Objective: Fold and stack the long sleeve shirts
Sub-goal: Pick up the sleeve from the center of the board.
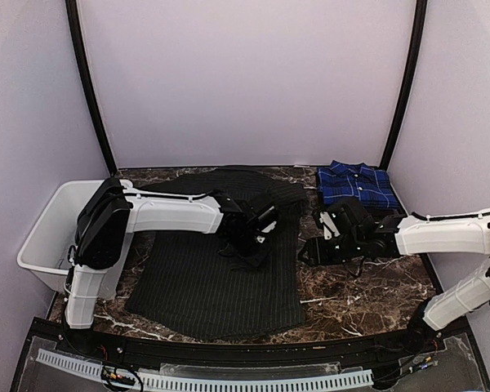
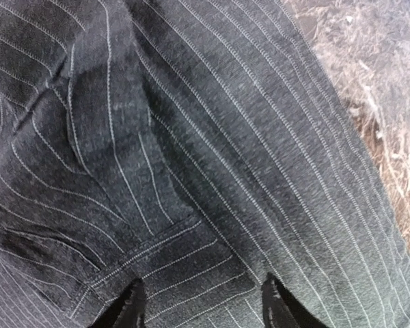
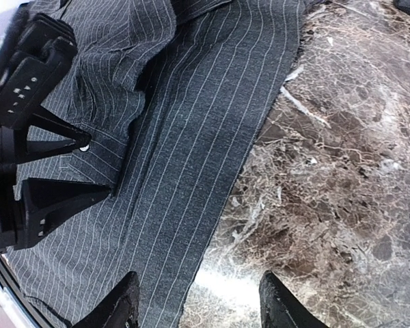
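Pale lilac walls (image 1: 245,82) rose behind and beside the surface (image 1: 367,286), dark brown marble with white veins. Two black poles (image 1: 86,82) stood at its far corners.

Your top external view looks down on the desk (image 1: 367,286) from above and behind its near edge, facing the far edge. The 2 wrist views look down from close range. All 3 views share the black pinstriped shirt (image 1: 212,286) (image 2: 225,171) (image 3: 191,137).

No readable text, label, brand, number or sign shows in any view.
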`<action>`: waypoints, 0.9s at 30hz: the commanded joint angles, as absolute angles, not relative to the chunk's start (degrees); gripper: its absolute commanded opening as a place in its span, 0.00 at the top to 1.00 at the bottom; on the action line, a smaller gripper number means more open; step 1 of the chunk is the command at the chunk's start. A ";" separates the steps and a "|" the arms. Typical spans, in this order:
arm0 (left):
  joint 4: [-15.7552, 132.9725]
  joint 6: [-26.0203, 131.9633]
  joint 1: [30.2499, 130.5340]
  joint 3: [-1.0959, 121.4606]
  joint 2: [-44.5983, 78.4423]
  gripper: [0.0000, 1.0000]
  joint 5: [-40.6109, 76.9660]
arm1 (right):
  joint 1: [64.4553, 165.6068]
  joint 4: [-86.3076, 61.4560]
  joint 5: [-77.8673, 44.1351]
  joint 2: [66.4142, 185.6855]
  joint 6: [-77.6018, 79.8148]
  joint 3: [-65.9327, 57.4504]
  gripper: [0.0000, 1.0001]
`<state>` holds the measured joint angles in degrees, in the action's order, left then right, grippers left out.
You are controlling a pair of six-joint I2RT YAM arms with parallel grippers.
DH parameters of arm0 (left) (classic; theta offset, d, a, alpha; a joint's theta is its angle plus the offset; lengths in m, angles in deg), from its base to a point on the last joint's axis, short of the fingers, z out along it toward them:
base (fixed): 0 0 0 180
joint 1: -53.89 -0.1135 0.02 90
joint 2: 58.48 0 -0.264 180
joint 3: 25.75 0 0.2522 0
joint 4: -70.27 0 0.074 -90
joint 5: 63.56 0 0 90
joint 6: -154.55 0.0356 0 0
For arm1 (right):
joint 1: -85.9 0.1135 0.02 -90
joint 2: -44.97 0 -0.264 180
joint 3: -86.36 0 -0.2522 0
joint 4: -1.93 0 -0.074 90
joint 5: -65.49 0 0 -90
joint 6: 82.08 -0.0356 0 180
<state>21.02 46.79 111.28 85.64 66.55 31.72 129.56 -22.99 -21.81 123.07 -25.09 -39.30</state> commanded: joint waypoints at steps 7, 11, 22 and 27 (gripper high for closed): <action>22.55 46.03 111.38 82.67 67.49 0.36 31.42 | 130.54 -23.92 -22.82 121.28 -26.98 -40.76 0.44; 22.42 46.05 111.42 82.39 67.61 0.37 32.18 | 130.79 -24.06 -22.88 121.34 -27.06 -40.94 0.44; 22.67 45.96 111.40 82.02 67.53 0.69 33.18 | 130.99 -26.36 -24.22 121.26 -26.23 -39.76 0.44; 23.03 46.22 111.37 81.98 67.58 0.85 32.89 | 131.70 -27.22 -24.32 121.62 -26.03 -39.38 0.44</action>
<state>23.80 46.03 111.28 82.99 67.09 33.12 130.61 -26.07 -23.29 122.18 -26.56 -40.46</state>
